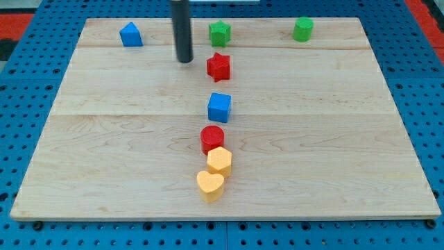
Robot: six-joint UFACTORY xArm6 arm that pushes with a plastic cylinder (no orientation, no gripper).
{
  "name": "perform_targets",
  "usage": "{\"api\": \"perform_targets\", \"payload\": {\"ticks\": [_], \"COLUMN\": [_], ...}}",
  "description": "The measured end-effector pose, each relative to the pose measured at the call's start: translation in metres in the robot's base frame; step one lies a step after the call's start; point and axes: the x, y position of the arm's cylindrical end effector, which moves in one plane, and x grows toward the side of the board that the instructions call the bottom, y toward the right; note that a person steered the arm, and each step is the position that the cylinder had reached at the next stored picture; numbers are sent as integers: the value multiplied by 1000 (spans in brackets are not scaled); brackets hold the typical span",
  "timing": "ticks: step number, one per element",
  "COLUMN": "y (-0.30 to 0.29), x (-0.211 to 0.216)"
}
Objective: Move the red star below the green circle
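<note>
The red star (218,66) lies near the view's top centre of the wooden board (104,153). The green circle (302,29) stands at the view's top right, well to the right of the star and a little higher. A green star (220,32) sits just above the red star. My tip (184,61) rests on the board just left of the red star, with a small gap between them.
A blue triangular block (130,35) is at the top left. Below the red star runs a column: a blue cube (219,107), a red circle (212,138), a yellow hexagon (219,160) and a yellow heart (210,185).
</note>
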Motion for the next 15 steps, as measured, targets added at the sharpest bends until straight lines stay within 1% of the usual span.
{"api": "perform_targets", "payload": {"ticks": [1,2,3,4,5,6,7,8,9,10,11,12,13,15], "y": [44,84,106,71,78,123,143,116,95,60,57,82,86,155], "x": [23,36,-4,-18,-31,-43,-37,-23,-28,-28,-22,-21,-8,-4]}}
